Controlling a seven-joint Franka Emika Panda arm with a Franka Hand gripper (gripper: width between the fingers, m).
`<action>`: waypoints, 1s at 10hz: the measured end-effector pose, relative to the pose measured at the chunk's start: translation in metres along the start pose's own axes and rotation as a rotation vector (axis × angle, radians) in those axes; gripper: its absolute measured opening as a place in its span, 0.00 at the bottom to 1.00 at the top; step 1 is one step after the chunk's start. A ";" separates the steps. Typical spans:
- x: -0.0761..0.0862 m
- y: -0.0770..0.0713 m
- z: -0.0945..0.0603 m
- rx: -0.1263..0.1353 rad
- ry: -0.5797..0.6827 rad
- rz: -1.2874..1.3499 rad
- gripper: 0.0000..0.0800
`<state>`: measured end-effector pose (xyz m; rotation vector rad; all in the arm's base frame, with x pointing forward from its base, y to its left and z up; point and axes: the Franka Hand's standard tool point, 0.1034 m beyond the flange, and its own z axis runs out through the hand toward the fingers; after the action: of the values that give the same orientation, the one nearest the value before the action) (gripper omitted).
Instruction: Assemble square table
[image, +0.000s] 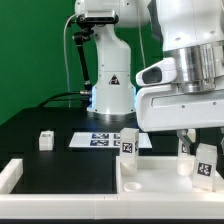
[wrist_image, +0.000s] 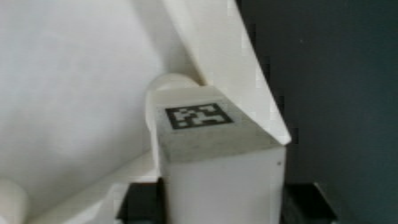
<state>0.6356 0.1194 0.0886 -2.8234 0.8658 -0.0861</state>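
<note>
The arm (image: 188, 70) is the largest thing in sight. Its white wrist fills the upper right of the exterior view and hangs over the lower right corner. Under it the black table (image: 40, 115) runs across the frame.

The square panel (image: 165, 186) lies flat on the table in the lower right. The low border wall (image: 12, 175) sits in the lower left. The marker board (image: 100, 140) lies at the middle of the frame, behind both.

An upright leg (image: 128, 143) stands at the panel's far left corner, its tag facing the camera. A small lying leg (image: 45, 140) rests alone on the table at the middle left, well apart from the others.

The held leg (image: 205, 163) (wrist_image: 217, 140) stands at the right edge, above the panel and directly under the wrist. In the wrist view its tagged end sits at the centre. The jaws straddle it, with dark pads (wrist_image: 302, 205) close on either side. They clamp it.
</note>
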 end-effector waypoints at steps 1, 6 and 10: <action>-0.002 0.000 0.000 -0.002 0.035 0.185 0.38; 0.000 0.003 0.000 0.020 0.088 0.474 0.38; 0.000 0.003 0.000 0.020 0.088 0.474 0.63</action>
<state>0.6339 0.1167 0.0880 -2.5306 1.5138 -0.1501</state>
